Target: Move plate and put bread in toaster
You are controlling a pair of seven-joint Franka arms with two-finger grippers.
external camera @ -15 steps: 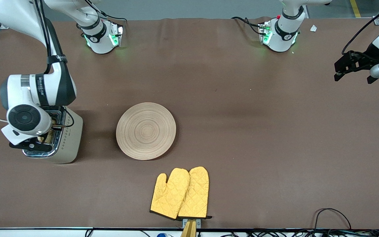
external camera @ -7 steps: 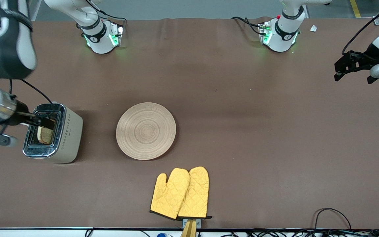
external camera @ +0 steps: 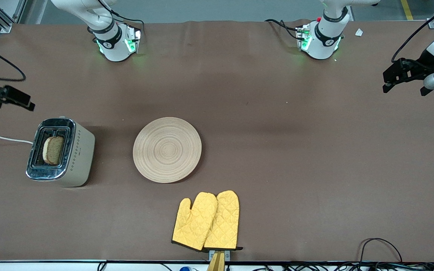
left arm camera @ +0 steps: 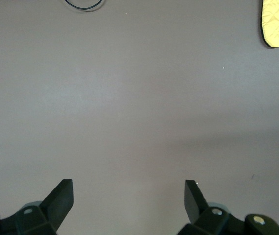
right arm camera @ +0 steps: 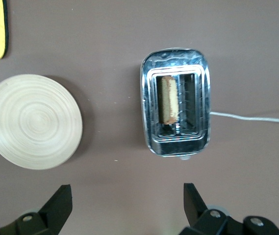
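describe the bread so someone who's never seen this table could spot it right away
Find the cream-beige toaster with the chrome top at the right arm's end of the table, beside the round wooden plate. The bread stands on edge in one of its two slots, the one closer to the plate. It is the only brown, pale-crusted slice; the other slot is empty.

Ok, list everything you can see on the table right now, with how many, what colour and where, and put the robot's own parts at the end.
toaster: one, cream-beige with a chrome top, at the right arm's end of the table.
bread: one slice, brown, standing in the toaster slot nearer the plate.
cord: one, white, running from the toaster off the table edge.
plate: one, light tan wood, bare, beside the toaster, mid-table.
oven mitts: two, yellow, overlapping, nearer the front camera than the plate.
right gripper: jaws open, empty, raised over the table by the toaster.
left gripper: jaws open, empty, waiting over bare table at the left arm's end.
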